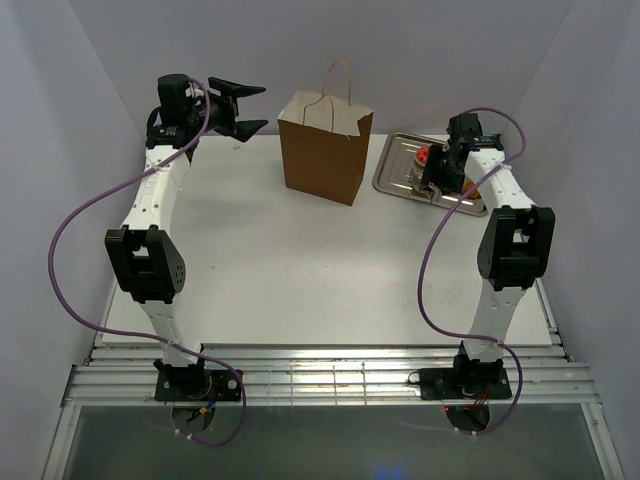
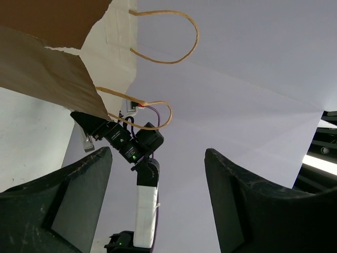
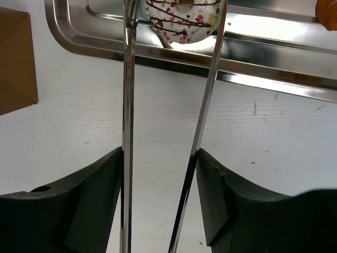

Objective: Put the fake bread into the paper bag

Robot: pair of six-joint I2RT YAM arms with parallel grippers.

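The fake bread lies on a flat silver tray point(image 3: 263, 68) at the far right of the tabletop point(image 1: 300, 270), none of it in the bag. Nearest the right wrist camera is a pale round point(image 3: 181, 18) with dark drizzle and coloured sprinkles, sitting just inside the tray's near rim. A red-topped tart point(image 1: 425, 156) shows from above beside the right wrist, and an orange piece point(image 3: 326, 13) is cut off at the frame's corner, so which pastry it is I cannot tell. The right wrist hides much of the tray in the overhead view.

The right jaws hold a pair of thin metal tongs point(image 3: 128, 105), one blade against each inner finger face. The blades reach out over the tray's rim and pass either side of the pale round; whether they touch it is not clear.

The paper bag point(image 1: 322, 160) stands upright at the middle of the far tabletop, just left of the tray with a strip of bare surface between them. Its twisted handles point(image 2: 174, 47) stick up, and its top edge looks ragged from the left wrist view.

The left jaws hang in the air left of the bag, near its top, spread wide with nothing between them. Purple cables point(image 1: 60, 240) loop beside both arms.
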